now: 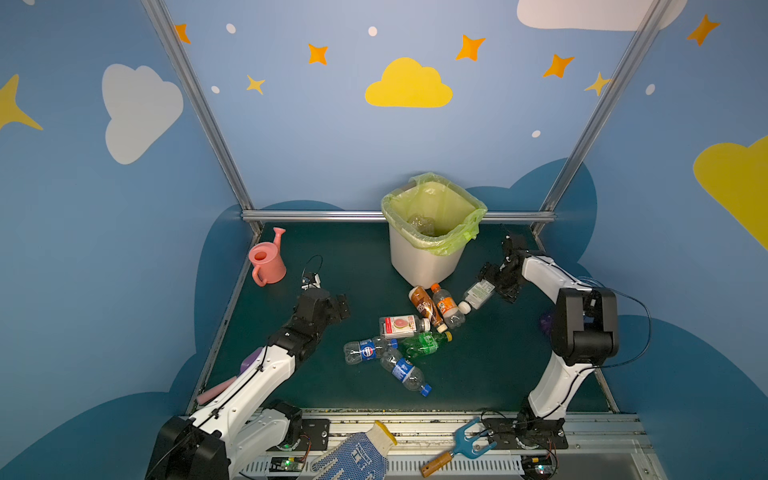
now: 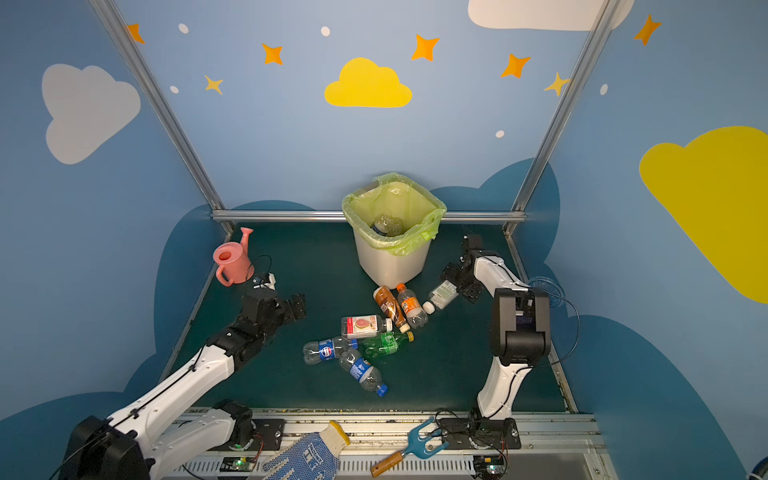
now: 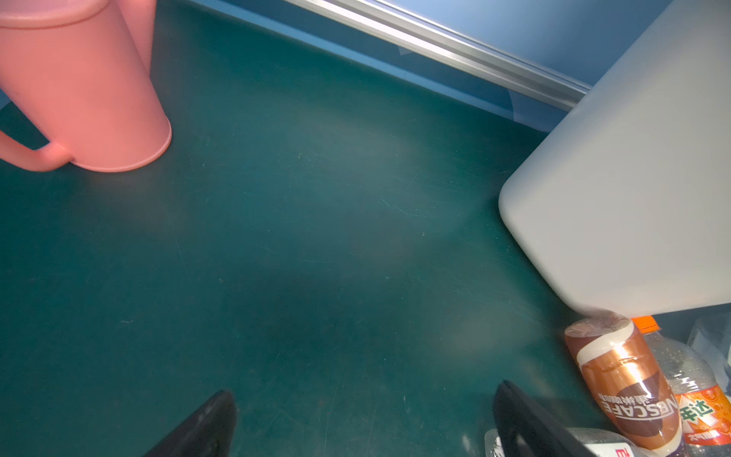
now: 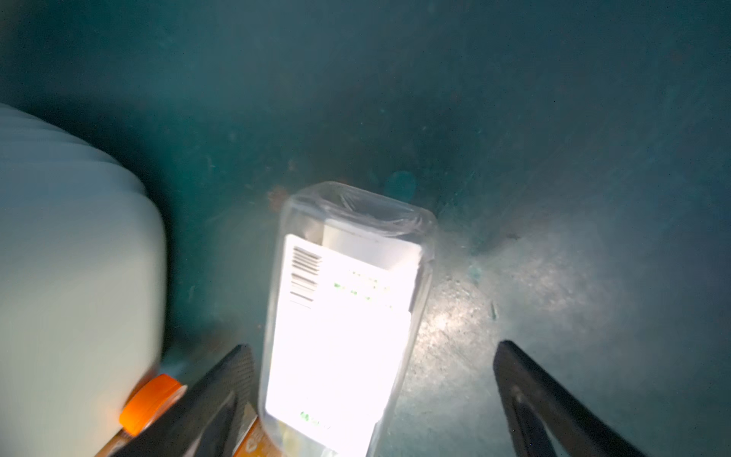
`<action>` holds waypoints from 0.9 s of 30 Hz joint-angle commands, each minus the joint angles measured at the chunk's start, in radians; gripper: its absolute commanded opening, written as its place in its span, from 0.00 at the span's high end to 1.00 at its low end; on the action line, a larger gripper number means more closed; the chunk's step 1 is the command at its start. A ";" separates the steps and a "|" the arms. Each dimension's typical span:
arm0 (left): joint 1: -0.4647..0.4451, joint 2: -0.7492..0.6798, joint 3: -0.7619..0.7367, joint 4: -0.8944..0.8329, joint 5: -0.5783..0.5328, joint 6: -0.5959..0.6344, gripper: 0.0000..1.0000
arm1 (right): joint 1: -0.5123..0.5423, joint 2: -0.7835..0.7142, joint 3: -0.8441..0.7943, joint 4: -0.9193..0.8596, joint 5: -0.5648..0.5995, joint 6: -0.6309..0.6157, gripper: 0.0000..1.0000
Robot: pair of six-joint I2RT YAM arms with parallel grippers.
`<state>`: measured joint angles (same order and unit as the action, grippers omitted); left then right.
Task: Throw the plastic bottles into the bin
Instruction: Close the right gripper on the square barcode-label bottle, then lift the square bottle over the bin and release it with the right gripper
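The white bin with its yellow-green bag stands at the back of the mat, and a clear bottle lies inside it. Several plastic bottles lie in front of it: brown, orange-labelled, red-and-white, green and two blue-labelled. My right gripper is open around the base end of a white-labelled bottle. One finger is close beside it and the other stands well apart. My left gripper hangs open over bare mat.
A pink watering can stands at the back left. An aluminium rail runs along the mat's far edge. A dotted glove and a blue hand fork lie on the front ledge. A purple object shows behind my right arm.
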<state>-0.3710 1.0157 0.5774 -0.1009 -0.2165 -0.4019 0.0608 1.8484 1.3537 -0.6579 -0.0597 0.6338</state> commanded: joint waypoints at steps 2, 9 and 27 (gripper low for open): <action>0.006 0.008 -0.007 0.018 0.009 -0.010 0.00 | 0.010 0.004 0.029 -0.037 0.020 0.018 0.05; 0.011 0.005 -0.011 0.015 0.008 -0.011 0.00 | 0.022 0.085 0.048 -0.032 -0.006 0.036 0.04; 0.015 0.011 -0.021 0.019 0.012 -0.016 0.00 | 0.015 0.228 0.149 -0.124 -0.054 -0.107 0.28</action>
<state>-0.3603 1.0210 0.5621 -0.0906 -0.2077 -0.4091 0.0868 2.0457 1.4792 -0.7395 -0.0879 0.5648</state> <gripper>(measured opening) 0.997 0.745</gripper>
